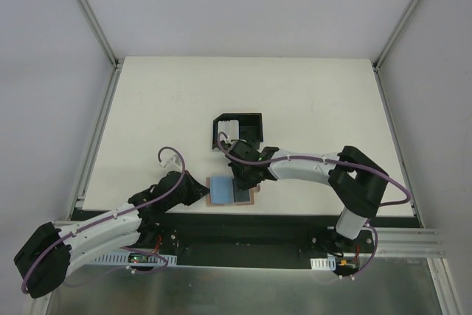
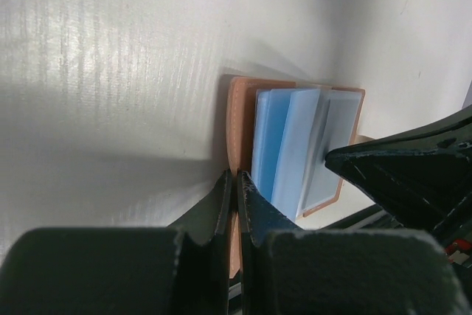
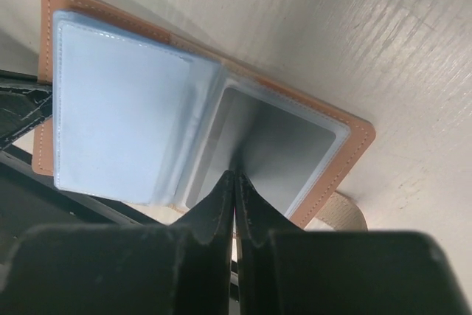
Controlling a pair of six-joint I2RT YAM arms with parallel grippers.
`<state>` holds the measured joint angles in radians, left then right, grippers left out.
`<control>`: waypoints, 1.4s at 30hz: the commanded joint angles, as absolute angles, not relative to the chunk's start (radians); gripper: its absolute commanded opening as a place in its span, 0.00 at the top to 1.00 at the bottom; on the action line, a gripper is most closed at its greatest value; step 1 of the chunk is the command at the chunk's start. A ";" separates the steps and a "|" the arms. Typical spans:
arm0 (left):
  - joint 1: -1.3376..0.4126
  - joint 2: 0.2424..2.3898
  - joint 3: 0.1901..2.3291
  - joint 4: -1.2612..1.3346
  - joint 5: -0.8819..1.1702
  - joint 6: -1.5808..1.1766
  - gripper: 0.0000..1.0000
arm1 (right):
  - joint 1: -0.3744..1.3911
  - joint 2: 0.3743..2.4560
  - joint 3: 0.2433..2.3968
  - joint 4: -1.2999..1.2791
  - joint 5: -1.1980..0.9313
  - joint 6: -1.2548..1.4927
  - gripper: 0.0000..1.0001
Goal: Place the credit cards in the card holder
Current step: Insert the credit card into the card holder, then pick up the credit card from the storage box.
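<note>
The left fingers (image 2: 225, 191) are closed to a narrow slit, with the tan leather edge of the card holder (image 2: 240, 116) pinched between them. The right fingers (image 3: 227, 195) are pressed together, tips set down on the grey half of the open holder. Whether a thin leaf or card is nipped between them cannot be told.

In the right wrist view, a light blue card (image 3: 118, 108) is seen behind a clear sleeve on one half. A pale grey card (image 3: 273, 138) is seen in the pocket of the other half. A small snap tab (image 3: 343, 213) projects from the holder's edge beside the grey half. In the left wrist view, the clear sleeves are raised off the leather, fanned at a tilt.

The holder is laid open on the bench (image 1: 310, 101), close to its near edge, between the two sets of fingers. A black open-sided box (image 1: 251, 125) stands just beyond, apart from the holder.
</note>
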<state>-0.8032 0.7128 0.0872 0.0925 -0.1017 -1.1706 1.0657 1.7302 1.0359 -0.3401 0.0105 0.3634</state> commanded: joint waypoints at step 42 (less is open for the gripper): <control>-0.787 0.897 0.114 0.203 -0.230 -1.266 1.00 | 0.650 1.957 1.525 -0.284 -0.164 0.344 0.37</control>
<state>-0.7971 0.8902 0.0963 0.2417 -0.2001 -1.2938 0.6640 1.9362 1.4841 -0.3214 -0.1333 0.3103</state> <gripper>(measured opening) 0.007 0.620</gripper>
